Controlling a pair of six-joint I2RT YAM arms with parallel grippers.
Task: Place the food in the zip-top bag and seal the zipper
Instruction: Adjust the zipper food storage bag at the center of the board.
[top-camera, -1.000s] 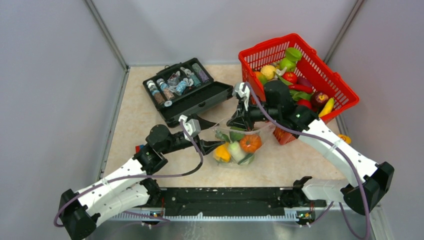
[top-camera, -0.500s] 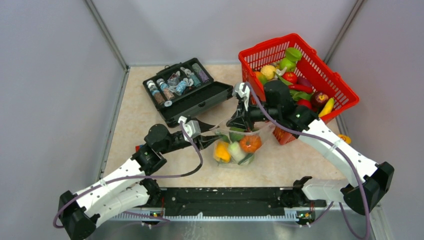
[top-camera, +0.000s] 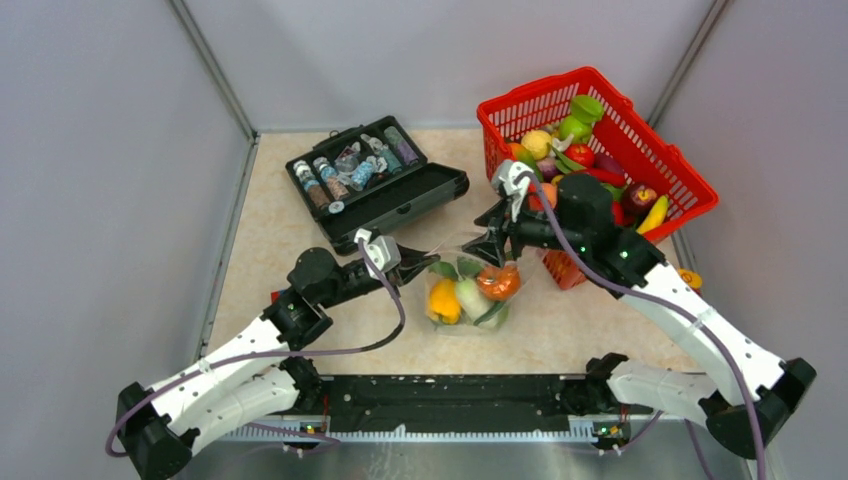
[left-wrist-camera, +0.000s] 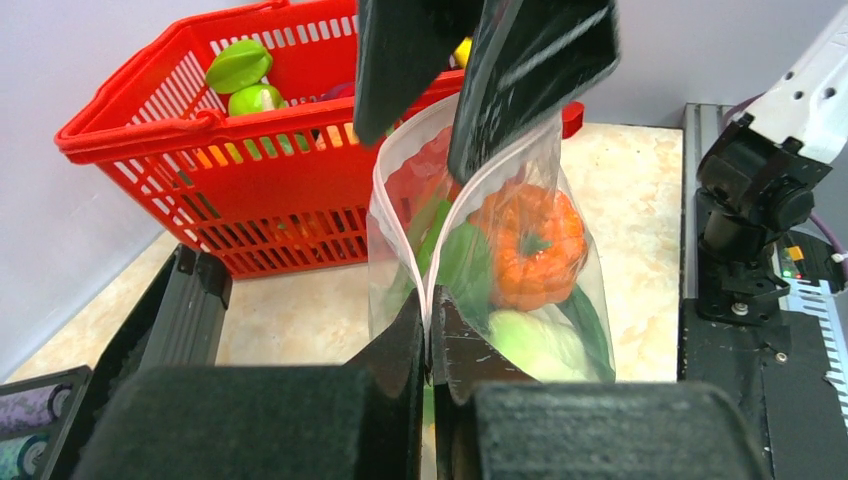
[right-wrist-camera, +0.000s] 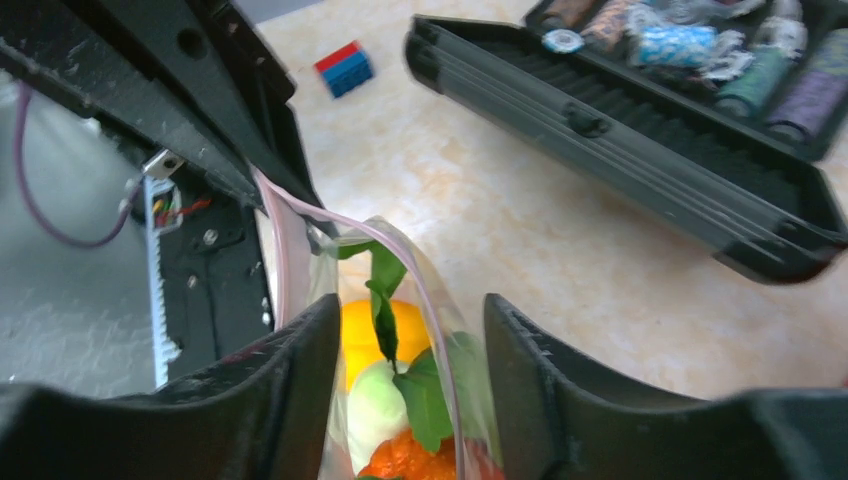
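Note:
The zip-top bag (top-camera: 466, 292) lies mid-table with food in it: an orange pumpkin (top-camera: 498, 283), a yellow pepper (top-camera: 444, 301) and a leafy white radish (top-camera: 470, 299). My left gripper (top-camera: 424, 268) is shut on the near end of the pinkish zipper (left-wrist-camera: 410, 262), its fingertips pinching both strips together (left-wrist-camera: 430, 335). My right gripper (top-camera: 497, 241) stands open at the bag's far end. In the right wrist view its two fingers (right-wrist-camera: 412, 322) straddle the bag's mouth without pressing it. The zipper (right-wrist-camera: 300, 215) still gapes between the two grippers.
A red mesh basket (top-camera: 695, 195) with more toy food stands at the back right, close behind my right arm. An open black case (top-camera: 400, 205) of small bottles lies at the back left. A small blue and red block (right-wrist-camera: 343, 68) sits near my left arm.
My left gripper has closed on the near end of the zipper. My right gripper has opened, let go of the bag and moved slightly to the right. The bag sagged slightly.

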